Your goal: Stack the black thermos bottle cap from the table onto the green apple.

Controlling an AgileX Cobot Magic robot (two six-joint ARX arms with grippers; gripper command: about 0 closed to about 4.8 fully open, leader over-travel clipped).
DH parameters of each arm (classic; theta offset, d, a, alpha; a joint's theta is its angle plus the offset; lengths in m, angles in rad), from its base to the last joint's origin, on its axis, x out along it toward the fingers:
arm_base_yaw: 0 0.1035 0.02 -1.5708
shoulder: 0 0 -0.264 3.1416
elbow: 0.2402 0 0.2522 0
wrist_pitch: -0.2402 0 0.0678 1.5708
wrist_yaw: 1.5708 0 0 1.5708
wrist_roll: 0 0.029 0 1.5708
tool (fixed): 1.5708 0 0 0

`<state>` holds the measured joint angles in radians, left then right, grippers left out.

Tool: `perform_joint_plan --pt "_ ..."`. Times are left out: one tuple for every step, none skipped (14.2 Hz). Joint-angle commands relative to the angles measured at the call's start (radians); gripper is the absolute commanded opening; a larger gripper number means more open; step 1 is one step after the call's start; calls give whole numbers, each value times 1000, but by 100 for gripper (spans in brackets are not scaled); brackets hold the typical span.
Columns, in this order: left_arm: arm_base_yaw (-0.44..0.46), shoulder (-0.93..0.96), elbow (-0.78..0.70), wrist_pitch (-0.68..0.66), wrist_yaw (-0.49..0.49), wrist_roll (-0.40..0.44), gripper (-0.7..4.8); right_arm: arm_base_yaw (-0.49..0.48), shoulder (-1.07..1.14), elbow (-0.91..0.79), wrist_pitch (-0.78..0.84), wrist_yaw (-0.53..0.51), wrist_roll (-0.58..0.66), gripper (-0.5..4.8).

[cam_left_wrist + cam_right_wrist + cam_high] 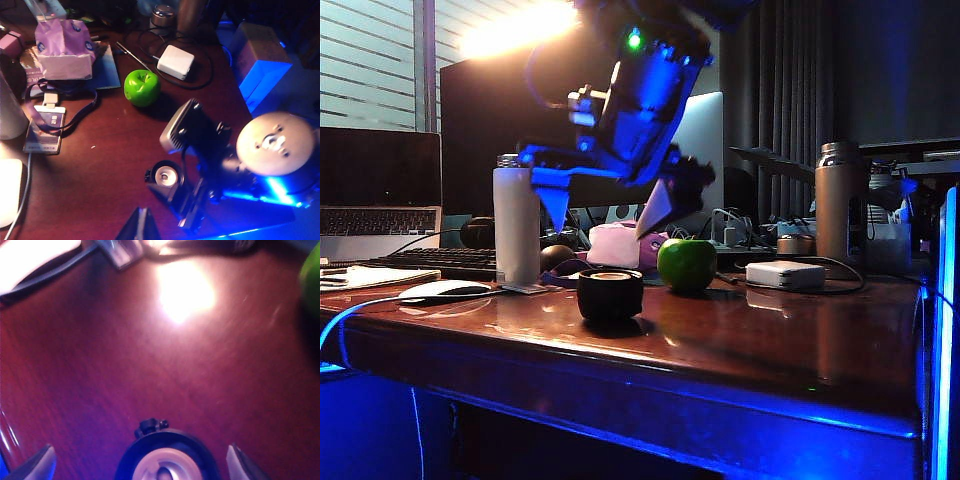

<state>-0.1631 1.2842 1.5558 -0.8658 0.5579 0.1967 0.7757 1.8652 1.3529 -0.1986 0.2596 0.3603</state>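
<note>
Nearest the front edge of the tabletop point(800, 340) the black cap point(610, 293) is sitting upright, its pale inner rim facing up. The right end effector point(605, 215) is hanging directly above it with its two fingers spread wide, one to either side of the cap and clear of it; nothing is being gripped. The cap is looking light, rigid and smooth-walled, so I would judge it best pinched across its round side wall, low enough not to slip on the glossy plastic. The small knob sticking out of its side is best kept out from under the pads.

Just behind and toward the right edge, the green apple point(687, 264) is resting apart from the cap; its rounded, shiny top is likely to let a badly centred cap slide off.

The left end effector point(140, 227) is only showing one dark tip, as its two fingers are closed together.
</note>
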Motion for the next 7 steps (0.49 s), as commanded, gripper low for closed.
perform_joint_plan --pt "0 -3 5 6 7 -7 -4 -1 28 3 11 -56 35 479" --pt "0 -3 5 6 7 -6 -4 -1 32 3 8 -52 34 479" --pt "0 -3 5 6 7 -6 -4 -1 36 3 8 -41 34 479" --pt "0 -3 5 6 7 -6 -4 -3 37 3 6 -26 34 479" --pt "0 -3 5 6 7 -6 -4 -5 38 3 1 -26 35 479" --pt "0 -3 5 6 7 -6 -4 -9 39 3 -11 -26 34 479" --pt "0 -3 5 6 7 -6 -4 -13 42 3 -15 -23 35 479"
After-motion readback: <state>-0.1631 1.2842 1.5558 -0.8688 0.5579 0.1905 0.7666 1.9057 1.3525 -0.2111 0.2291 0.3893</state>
